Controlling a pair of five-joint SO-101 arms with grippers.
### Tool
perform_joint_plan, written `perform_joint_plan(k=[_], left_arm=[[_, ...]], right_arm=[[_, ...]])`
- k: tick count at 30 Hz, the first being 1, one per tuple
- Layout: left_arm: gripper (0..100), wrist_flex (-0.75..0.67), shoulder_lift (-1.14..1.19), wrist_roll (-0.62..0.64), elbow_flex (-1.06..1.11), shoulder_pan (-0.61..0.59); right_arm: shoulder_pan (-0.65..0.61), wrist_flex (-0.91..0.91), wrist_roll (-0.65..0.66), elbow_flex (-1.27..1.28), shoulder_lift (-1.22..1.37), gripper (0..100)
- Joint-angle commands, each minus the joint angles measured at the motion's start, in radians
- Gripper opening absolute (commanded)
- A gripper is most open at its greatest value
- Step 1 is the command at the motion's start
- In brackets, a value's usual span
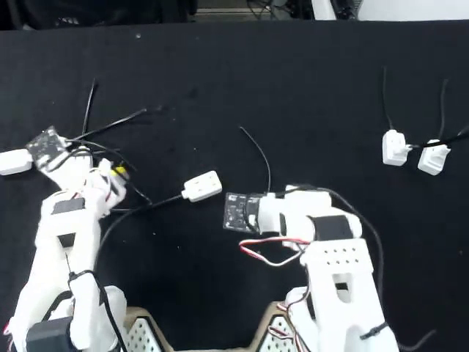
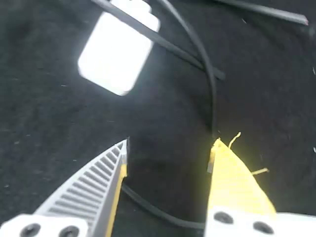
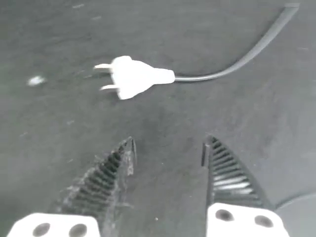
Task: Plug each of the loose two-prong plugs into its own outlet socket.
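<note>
Judging by how things lie, the job is partly done, but neither tool holds anything, and at least one plug lies loose.

At the 9 o'clock edge of the surface (image 1: 308,73) rests a white block (image 2: 117,52) with rounded corners, a black cable (image 2: 200,57) crossing its end. I cannot tell whether it is a socket. The left tool (image 2: 169,144) is spread wide beside the block and grips nothing, with another run of cable passing under its fingers.

Near the middle, at about 10 o'clock from the right arm's wrist, lies the two-prong plug (image 3: 134,77). Its body is white and tapered, both prongs are bare and straight, and it lies flat with its cable trailing away. The right tool (image 3: 169,141) is also spread and empty, the plug just ahead of its tips.

At 2 o'clock from that arm, two white pieces (image 1: 396,147) sit side by side on cables. I cannot tell whether they are mated.
</note>
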Motion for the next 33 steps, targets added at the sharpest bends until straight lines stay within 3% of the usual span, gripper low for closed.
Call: perform_joint_plan(k=[1,7,13,19,26,30,33], left_arm=[[27,-0.014,-0.029,0.021,-0.018,-0.019],[27,-0.011,-0.020,0.020,-0.033,-0.044],[27,-0.011,-0.026,0.021,-0.041,-0.105],[27,-0.011,-0.020,0.023,-0.053,-0.099],[27,-0.011,-0.020,0.023,-0.053,-0.099],[27,-0.011,-0.020,0.023,-0.053,-0.099],[27,-0.008,-0.020,0.023,-0.053,-0.099]], right_arm=[[-0.009,0.129,0.126,-0.147,0.131,23.6],[-0.003,0.216,0.385,-0.315,0.389,23.4],[-0.009,0.206,0.563,-0.446,0.590,23.3],[-0.015,0.084,0.578,-0.496,0.753,23.3],[-0.123,0.017,0.569,-0.498,0.823,23.3],[-0.189,0.015,0.500,-0.492,0.834,23.2],[-0.201,0.015,0.465,-0.495,0.866,16.5]])
